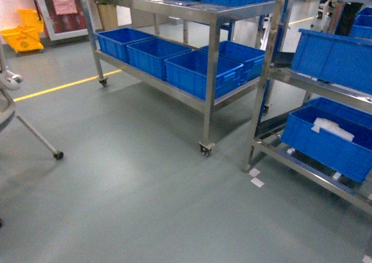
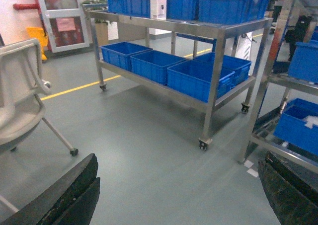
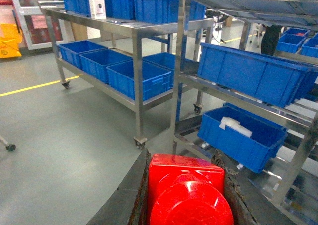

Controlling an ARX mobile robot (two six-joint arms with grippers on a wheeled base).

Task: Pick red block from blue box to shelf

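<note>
Right now your right claw is clamped on the red block while the left claw hangs apart, so bumping the shelf rails on the right could knock it loose.

We see our left gripper's fingers as thick, matte black, rough-textured wedges with layered edges.

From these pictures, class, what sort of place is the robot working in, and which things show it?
Probably a warehouse or factory storeroom: steel shelf racks on castors hold rows of blue crates, and a yellow line is painted on the grey floor.
</note>
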